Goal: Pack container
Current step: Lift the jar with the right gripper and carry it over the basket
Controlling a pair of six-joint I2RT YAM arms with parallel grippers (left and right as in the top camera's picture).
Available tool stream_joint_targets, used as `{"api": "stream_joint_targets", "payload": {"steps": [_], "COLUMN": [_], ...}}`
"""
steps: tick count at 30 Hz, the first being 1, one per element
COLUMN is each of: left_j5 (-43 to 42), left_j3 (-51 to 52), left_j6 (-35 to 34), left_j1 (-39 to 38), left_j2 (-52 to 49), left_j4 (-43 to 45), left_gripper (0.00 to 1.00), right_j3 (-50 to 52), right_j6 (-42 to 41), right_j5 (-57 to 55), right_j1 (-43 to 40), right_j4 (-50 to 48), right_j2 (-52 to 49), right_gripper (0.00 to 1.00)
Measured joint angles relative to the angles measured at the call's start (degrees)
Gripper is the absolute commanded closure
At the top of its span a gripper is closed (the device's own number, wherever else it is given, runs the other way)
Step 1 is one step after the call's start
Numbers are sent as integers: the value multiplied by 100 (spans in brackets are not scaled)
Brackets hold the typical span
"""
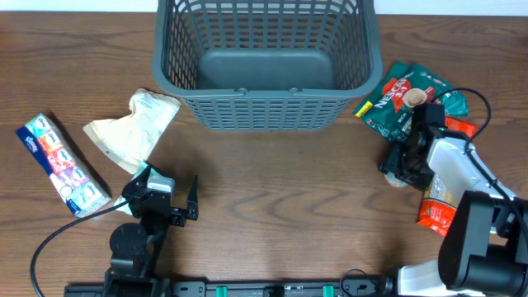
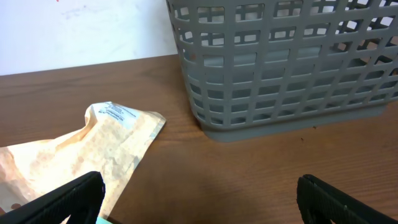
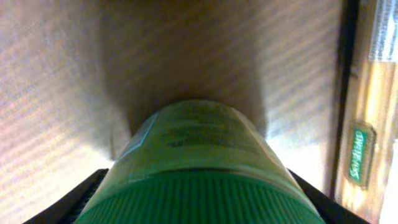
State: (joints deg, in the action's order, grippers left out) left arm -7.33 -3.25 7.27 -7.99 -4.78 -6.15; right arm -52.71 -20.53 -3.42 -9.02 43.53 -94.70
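The dark grey lattice basket [image 1: 264, 111] stands empty at the back centre and also shows in the left wrist view [image 2: 286, 68]. My left gripper [image 1: 169, 202] is open and empty above bare wood in front of the basket; its fingers show wide apart [image 2: 205, 205]. A tan paper pouch [image 1: 132, 132] lies just left of it [image 2: 93, 149]. My right gripper [image 1: 402, 169] is low at the right, its fingers [image 3: 205, 205] tight on both sides of a green bottle with a ribbed green cap [image 3: 205, 155].
A blue tissue pack [image 1: 62, 165] lies at the far left. A green coffee packet [image 1: 396, 103] lies right of the basket. An orange packet [image 1: 437, 210] lies under the right arm. A cable loops from the right arm.
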Motion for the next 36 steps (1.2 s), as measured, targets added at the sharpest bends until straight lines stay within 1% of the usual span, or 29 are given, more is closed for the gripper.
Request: {"api": "stream_joint_targets", "payload": {"steps": [4, 13, 17, 20, 25, 29, 31, 33, 36], "left_j5": [0, 0, 0, 0, -2, 0, 0, 0, 0], "left_j3": [0, 0, 0, 0, 0, 0, 0, 0, 0], "left_j6": [0, 2, 0, 0, 2, 2, 2, 0, 0], "left_j1": [0, 0, 0, 0, 0, 0, 0, 0, 0], "left_j2": [0, 0, 0, 0, 0, 0, 0, 0, 0], "left_j4": [0, 0, 0, 0, 0, 0, 0, 2, 0], "left_gripper": [1, 1, 2, 1, 1, 1, 2, 2, 1], "right_j3": [-146, -577, -914, -1346, -2789, -4015, -4570, -5246, -5954], "right_j6": [0, 50, 450, 713, 929, 1043, 1110, 1231, 1445], "right_j5": [24, 48, 271, 483, 671, 743, 796, 907, 1182], "right_j1": [7, 15, 15, 57, 295, 586, 739, 944, 1211], "right_j4": [232, 568, 940, 1032, 1458, 1690, 1784, 1862, 1906], "right_j2": [249, 1248, 1628, 1882, 2164, 2116, 1985, 1685, 1163], "right_gripper": [99, 99, 99, 99, 99, 99, 99, 99, 99]}}
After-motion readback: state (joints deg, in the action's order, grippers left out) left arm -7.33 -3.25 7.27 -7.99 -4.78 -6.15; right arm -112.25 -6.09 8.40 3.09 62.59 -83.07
